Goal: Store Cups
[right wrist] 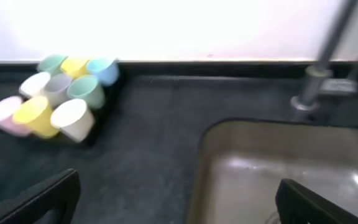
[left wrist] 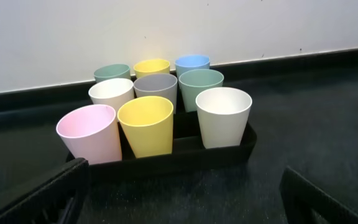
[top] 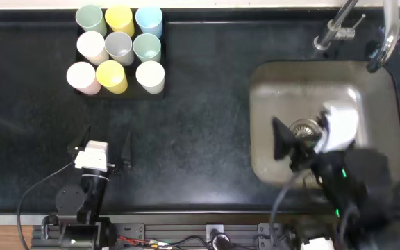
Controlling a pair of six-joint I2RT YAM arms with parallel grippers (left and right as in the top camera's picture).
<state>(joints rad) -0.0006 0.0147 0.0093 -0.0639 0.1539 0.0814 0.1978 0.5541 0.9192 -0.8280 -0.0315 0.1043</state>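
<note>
Left claw (left wrist: 179, 202): fingers spread wide, nothing between them, parked low over the dark tabletop (top: 200, 125) just ahead of its own base. Right claw (right wrist: 179, 208): likewise open and empty, held over the near part of the sink (top: 266, 90), which is set into the right side of the tabletop. Beyond the left claw, well apart from it, a black tray (left wrist: 185, 160) sits at the far left of the tabletop, close to the back wall (left wrist: 229, 25). It holds nine cups, all upright, mouths up, in three rows of three. Nearest row, left to right: pink cup (left wrist: 91, 132), near yellow cup (left wrist: 146, 124), near white cup (left wrist: 222, 117). Middle row: middle white cup (left wrist: 110, 93), grey cup (left wrist: 156, 87), middle green cup (left wrist: 201, 84). Far row, next to the wall: far green cup (left wrist: 112, 72), far yellow cup (left wrist: 151, 66), blue cup (left wrist: 192, 62). Cups in neighbouring rows stand tight together. A metal faucet (top: 339, 28) rises at the sink's far edge.
</note>
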